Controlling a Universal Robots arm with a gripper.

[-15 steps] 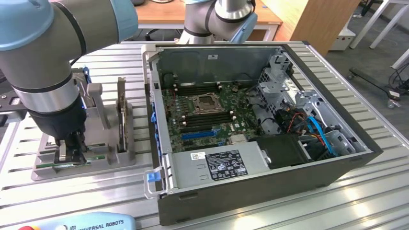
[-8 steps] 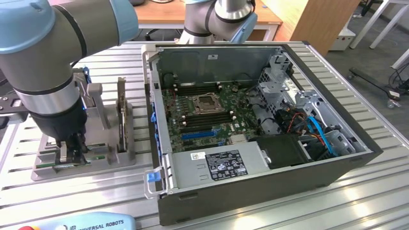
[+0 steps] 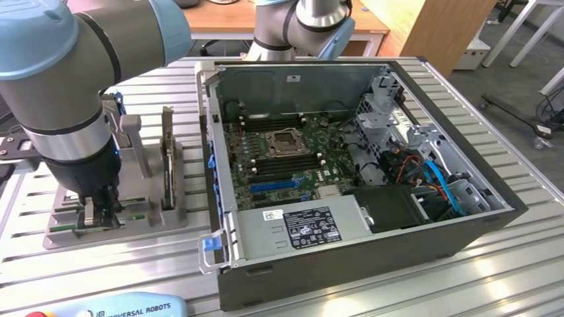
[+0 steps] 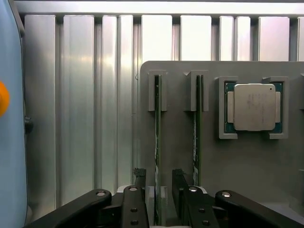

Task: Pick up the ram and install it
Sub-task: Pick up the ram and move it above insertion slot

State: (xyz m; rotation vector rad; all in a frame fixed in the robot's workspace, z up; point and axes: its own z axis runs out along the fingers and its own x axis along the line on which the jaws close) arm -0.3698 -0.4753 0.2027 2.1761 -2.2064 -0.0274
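Green flat ram stick point(image 4: 157, 142) | black fingers point(image 4: 139, 178) astride, apart | grey slotted holder point(image 4: 237, 161)

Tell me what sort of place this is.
Probably a robotics lab workbench for PC assembly: an open computer case on a slotted aluminium table, a robot arm, wooden furniture behind.

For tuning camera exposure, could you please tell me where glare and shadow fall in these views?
Wrist view: bright glare streaks along the aluminium table slats, while the grey holder plate is evenly lit. Exterior view: the computer case interior is dimmer than the bright table around it.
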